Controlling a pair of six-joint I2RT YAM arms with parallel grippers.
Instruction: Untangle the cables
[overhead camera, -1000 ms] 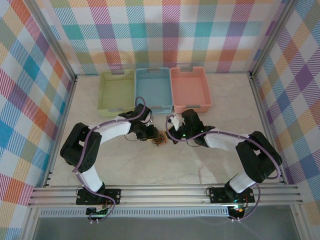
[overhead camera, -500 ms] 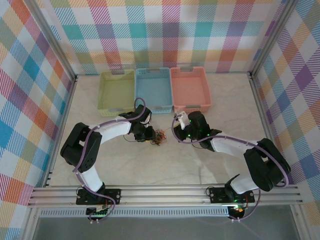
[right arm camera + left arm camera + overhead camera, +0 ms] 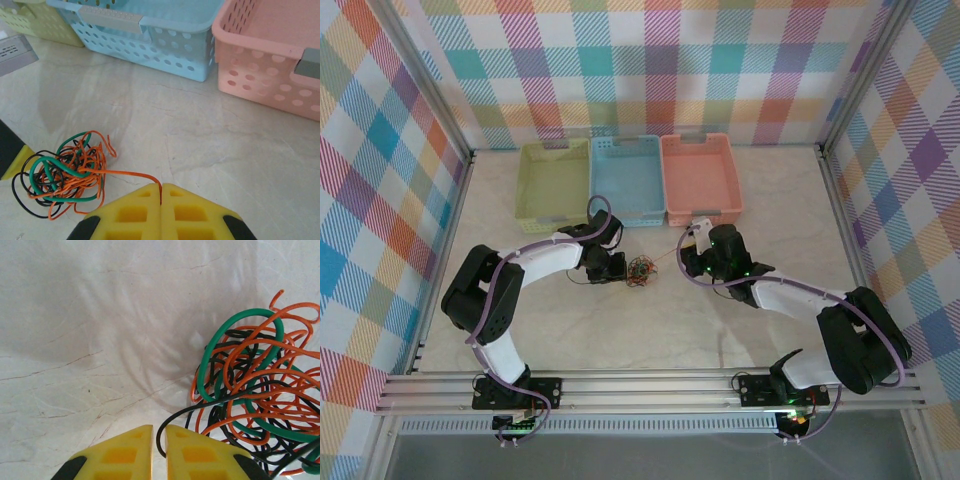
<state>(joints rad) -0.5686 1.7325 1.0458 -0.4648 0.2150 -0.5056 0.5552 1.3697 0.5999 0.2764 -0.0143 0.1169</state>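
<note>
The cables point(image 3: 640, 268) lie as one small tangle of orange, green and black wire on the table between the arms, seen close in the left wrist view point(image 3: 255, 390) and the right wrist view point(image 3: 65, 172). My left gripper point(image 3: 159, 452) sits just left of the tangle point(image 3: 620, 270). Its yellow jaws stand a narrow gap apart, and a loop of the black cable point(image 3: 162, 432) runs between them, not pinched. My right gripper point(image 3: 161, 200) is right of the tangle point(image 3: 686, 252). It is shut on an orange cable strand point(image 3: 130, 173) that stretches back to the tangle.
Three baskets stand in a row at the back: yellow-green point(image 3: 553, 148), blue point(image 3: 626, 141) and pink point(image 3: 698, 139). The blue point(image 3: 150, 40) and pink point(image 3: 270, 60) ones are just ahead of the right gripper. Marble-look tabletop point(image 3: 620, 330) lies in front of the tangle.
The right gripper has drawn away to the right, pulling an orange strand out of the tangle. The left jaws have narrowed around the black loop.
</note>
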